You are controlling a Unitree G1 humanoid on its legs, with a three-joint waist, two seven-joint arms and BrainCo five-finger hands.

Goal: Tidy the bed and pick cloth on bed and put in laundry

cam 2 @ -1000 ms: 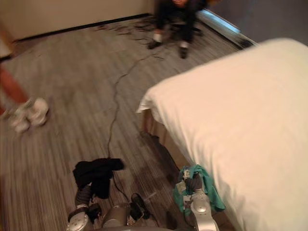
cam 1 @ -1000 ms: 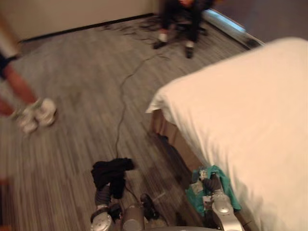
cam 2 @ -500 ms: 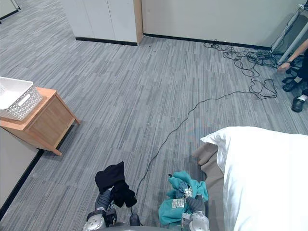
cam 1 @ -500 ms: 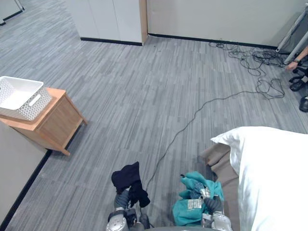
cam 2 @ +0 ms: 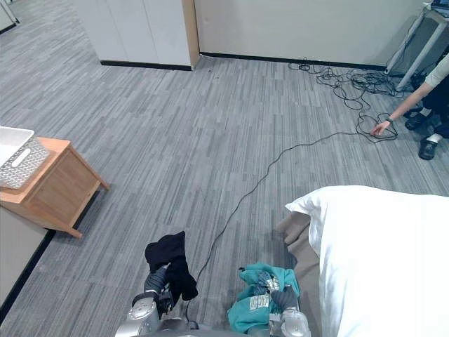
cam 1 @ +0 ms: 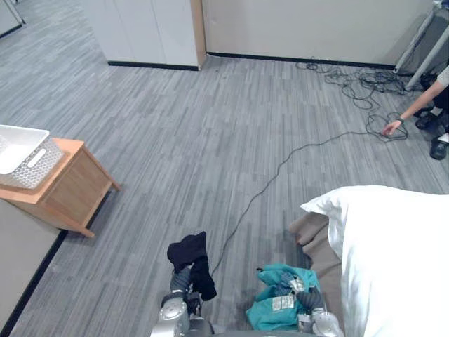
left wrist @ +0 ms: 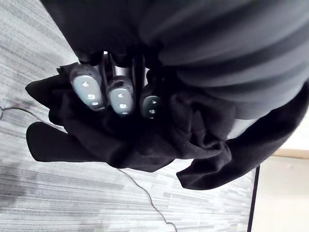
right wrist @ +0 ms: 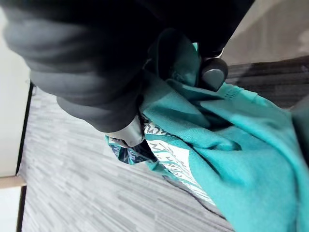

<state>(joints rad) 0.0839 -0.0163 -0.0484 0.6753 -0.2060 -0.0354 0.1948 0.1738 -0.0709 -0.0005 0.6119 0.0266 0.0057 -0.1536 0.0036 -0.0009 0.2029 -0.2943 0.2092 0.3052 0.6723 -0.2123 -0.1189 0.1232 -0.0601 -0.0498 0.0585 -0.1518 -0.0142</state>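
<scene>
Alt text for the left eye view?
The left hand grips a black cloth and the right hand a teal cloth above grey carpet, beside the white bed. A white basket sits on a wooden cabinet far left.

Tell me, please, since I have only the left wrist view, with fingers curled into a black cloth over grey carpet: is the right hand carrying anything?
Observer: Yes, the right hand is closed on a teal cloth.
Operator: Thanks. Is a laundry basket in sight?
Observer: A white basket sits on a wooden side table, ahead and to the left of the left hand with its black cloth.
Operator: And where is the bed?
Observer: The bed, under a white cover, lies close on the robot's right, beside the teal cloth.
</scene>
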